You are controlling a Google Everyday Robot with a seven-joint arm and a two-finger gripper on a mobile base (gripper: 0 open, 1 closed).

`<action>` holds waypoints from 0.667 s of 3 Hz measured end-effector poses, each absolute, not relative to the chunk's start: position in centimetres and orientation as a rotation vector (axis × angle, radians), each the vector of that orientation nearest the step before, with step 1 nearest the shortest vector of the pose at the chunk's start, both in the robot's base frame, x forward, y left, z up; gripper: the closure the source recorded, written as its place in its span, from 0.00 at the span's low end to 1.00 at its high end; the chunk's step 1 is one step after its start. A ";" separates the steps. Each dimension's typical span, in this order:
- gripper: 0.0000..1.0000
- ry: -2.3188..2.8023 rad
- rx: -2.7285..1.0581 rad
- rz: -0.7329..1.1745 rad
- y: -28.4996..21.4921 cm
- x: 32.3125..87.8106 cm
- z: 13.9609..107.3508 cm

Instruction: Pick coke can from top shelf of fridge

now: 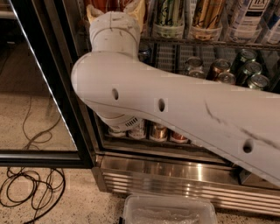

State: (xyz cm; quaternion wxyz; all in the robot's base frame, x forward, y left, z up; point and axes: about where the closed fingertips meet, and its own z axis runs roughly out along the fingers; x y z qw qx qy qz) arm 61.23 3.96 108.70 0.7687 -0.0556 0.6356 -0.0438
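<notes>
My gripper point(114, 6) is at the top edge of the view, at the left end of the top shelf point(192, 42) of the fridge point(175, 175). My thick white arm point(175, 113) runs from the lower right up to it and hides much of the shelves. A reddish can surface, apparently the coke can point(103, 4), shows just above my wrist, mostly cut off by the frame edge. The top shelf is a wire rack with clear front guards.
Tall cans stand on the top shelf: green-white point(168, 13), gold point(208, 13), white-blue point(249, 17). Short bronze and green cans point(227, 72) stand on the right part of the rack below. The black-framed glass door point(57, 87) stands open at left. Cables point(26, 192) and a clear plastic box point(168, 212) lie on the floor.
</notes>
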 end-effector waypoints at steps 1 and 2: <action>0.31 1.379 -0.120 -0.094 3.9 61.3 108.7; 0.33 1.375 -0.100 -0.118 2.8 61.6 108.9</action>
